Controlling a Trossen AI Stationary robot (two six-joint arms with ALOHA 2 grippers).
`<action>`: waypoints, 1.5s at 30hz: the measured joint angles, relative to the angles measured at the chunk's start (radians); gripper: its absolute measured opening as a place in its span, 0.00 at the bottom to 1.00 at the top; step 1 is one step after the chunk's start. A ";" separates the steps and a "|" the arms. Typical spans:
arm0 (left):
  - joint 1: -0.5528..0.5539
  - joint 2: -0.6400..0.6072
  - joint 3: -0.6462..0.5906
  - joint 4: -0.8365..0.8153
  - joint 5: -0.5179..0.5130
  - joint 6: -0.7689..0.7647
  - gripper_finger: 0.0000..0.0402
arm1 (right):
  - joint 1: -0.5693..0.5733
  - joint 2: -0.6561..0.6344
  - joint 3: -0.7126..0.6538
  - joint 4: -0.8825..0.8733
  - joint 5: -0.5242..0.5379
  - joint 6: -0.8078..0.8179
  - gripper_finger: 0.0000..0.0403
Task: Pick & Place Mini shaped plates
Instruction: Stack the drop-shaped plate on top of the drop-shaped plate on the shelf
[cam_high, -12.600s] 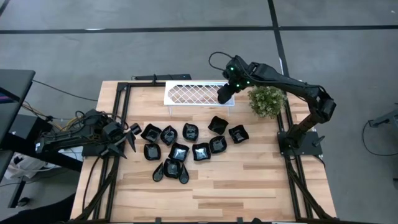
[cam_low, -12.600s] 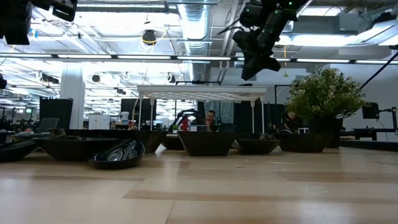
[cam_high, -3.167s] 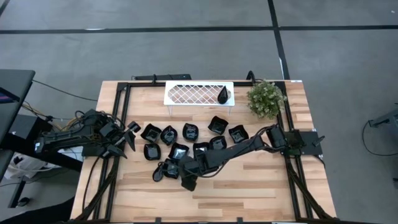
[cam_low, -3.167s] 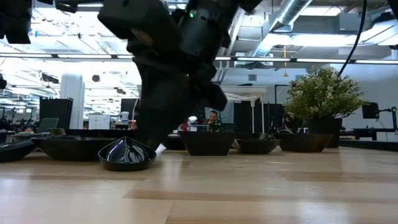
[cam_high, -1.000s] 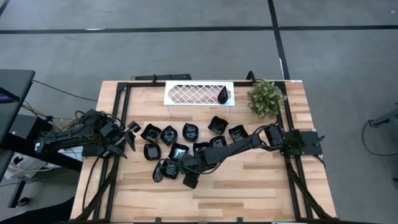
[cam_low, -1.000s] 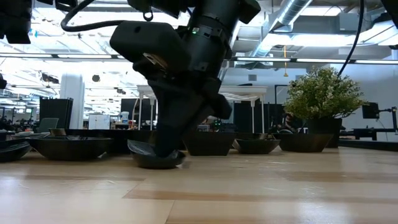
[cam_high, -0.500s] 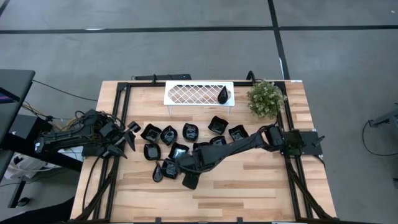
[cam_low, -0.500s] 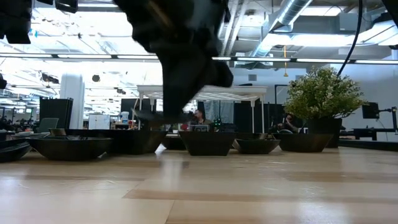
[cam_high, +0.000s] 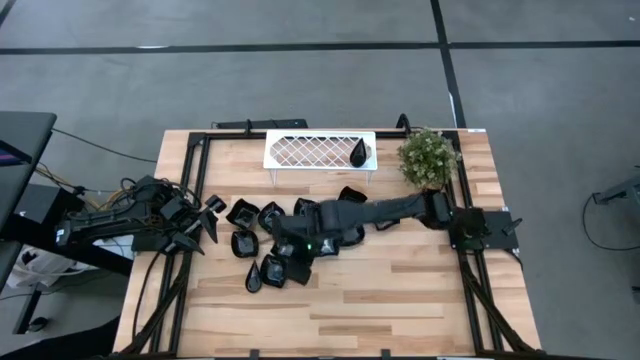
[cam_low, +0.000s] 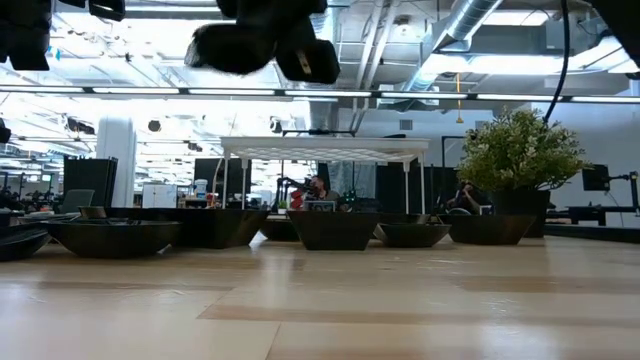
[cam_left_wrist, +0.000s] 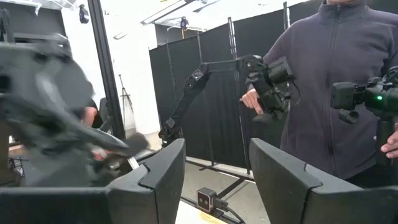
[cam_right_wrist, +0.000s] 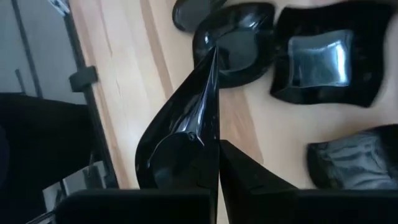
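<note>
- High view: the right arm reaches from its base at the table's (cam_high: 400, 310) right edge across the group of mini shaped plates (cam_high: 243, 213), and the right gripper (cam_high: 296, 250) hangs over the middle of that group. The gripper hides what it carries from this angle. One teardrop plate on the tray (cam_high: 358, 154) sits at the right end of the white lattice tray (cam_high: 300, 150), beside the green plant (cam_high: 428, 160). The left gripper (cam_high: 212, 218) waits at the table's left edge, just beside the leftmost plates, its fingers apart and holding nothing.
- Low view: the right gripper shows at the top, raised well clear of the wood, with a dark, blurred teardrop plate (cam_low: 232, 47) sticking out of it sideways. A row of plates stands on the table in front of the tray's legs, and the plant stands at the right.
- Left wrist view: the left gripper's two dark fingers (cam_left_wrist: 163, 177) stand apart with nothing between them. In the room beyond, a person (cam_left_wrist: 348, 81) in a dark zipped top holds a control arm in each hand.
- Right wrist view: the right gripper's fingers are pressed together on the wide end of the glossy teardrop plate, whose pointed tip reaches away from the gripper. Below it, more plates lie on the wood, among them a squarish plate (cam_right_wrist: 323, 59) with a wavy rim.
</note>
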 joint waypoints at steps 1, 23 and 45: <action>0.000 0.000 0.000 0.000 0.000 0.000 0.45 | -0.012 0.000 0.026 -0.026 -0.005 -0.013 0.00; 0.000 0.005 0.000 0.006 0.000 0.000 0.45 | -0.274 -0.322 0.077 -0.446 0.288 0.204 0.00; 0.000 0.006 0.000 0.014 0.000 0.000 0.45 | -0.338 -0.472 0.076 -0.452 0.626 0.548 0.00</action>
